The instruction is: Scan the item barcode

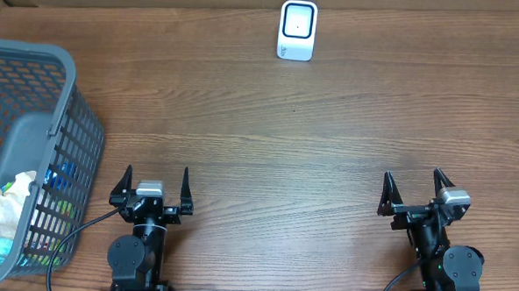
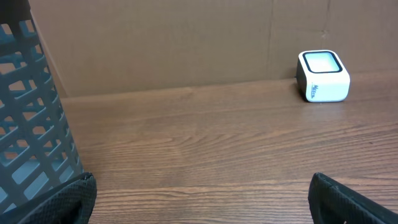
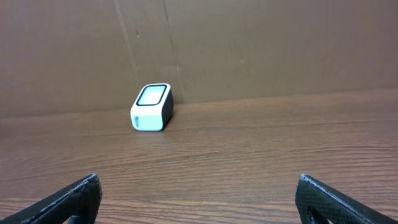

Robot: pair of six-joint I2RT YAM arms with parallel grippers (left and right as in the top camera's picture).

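Overhead view: I see even, diffuse light on the brown wood-grain table point(image 1: 287, 120), without hard glare, and the grain is crisp to the edges. Wrist views: the light is warm and moderately bright. The small white box scanner point(image 2: 323, 78) carries a pale sheen on its glossy top face and a soft shadow at its base. The black fingers point(image 2: 62, 199) of the left gripper point(image 2: 200, 180) and right gripper point(image 3: 198, 180) appear dark and soft-focused at the lower corners.
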